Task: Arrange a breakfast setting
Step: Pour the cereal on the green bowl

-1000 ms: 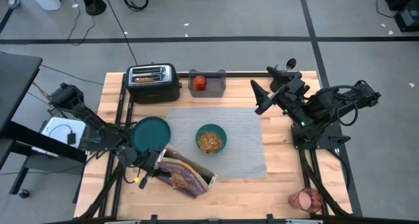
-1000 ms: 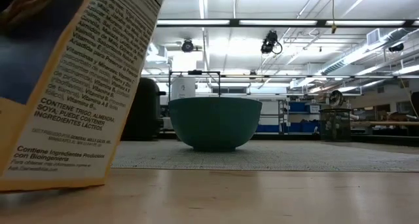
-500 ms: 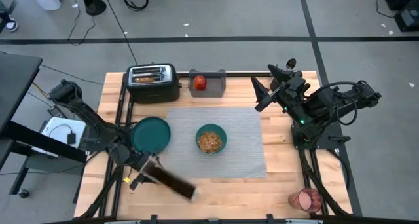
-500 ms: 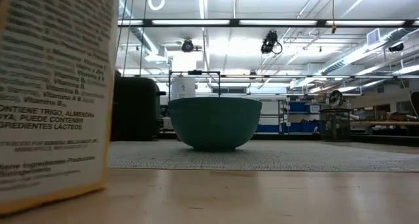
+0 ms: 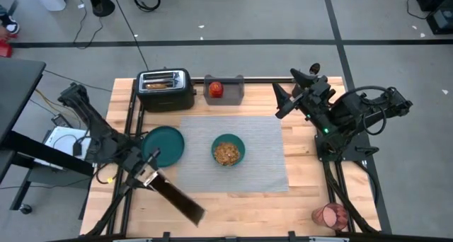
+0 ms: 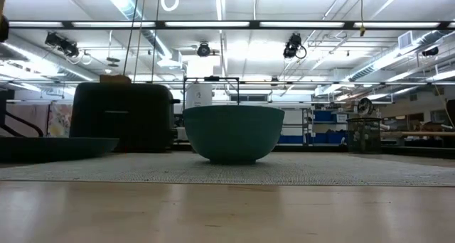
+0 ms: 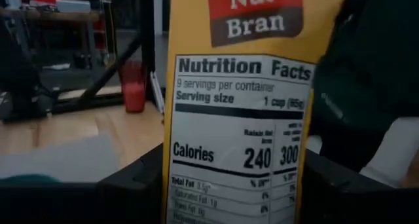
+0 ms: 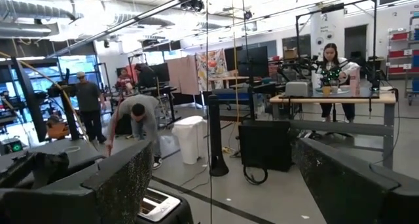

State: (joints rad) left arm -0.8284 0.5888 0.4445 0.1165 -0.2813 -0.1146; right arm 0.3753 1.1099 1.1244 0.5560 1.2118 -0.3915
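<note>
My left gripper is at the table's near left, shut on a yellow cereal box. The box stands upright and shows edge-on from above. In the left wrist view its nutrition panel fills the gap between my fingers. The teal plate lies partly on the left edge of the grey placemat. On the mat stands the teal bowl, with cereal in it. The red cup is at the near right corner. My right gripper hangs open above the far right of the table. My left gripper pinches the box between its two fingers. One finger is on each broad face, beside the narrow nutrition panel's edge that faces the arm. The fingers come in level from the table's left. The box stays upright, and the low view shows none of it on the table.
The black toaster stands at the far left. Beside it a small grey tray holds a red fruit. Bare wood lies along the near edge. People show in the room beyond the table.
My left gripper has risen and drawn back toward the table's left edge with the cereal box. The box was tipped over near the bowl with its broad face up. It has turned upright and has left the low view.
</note>
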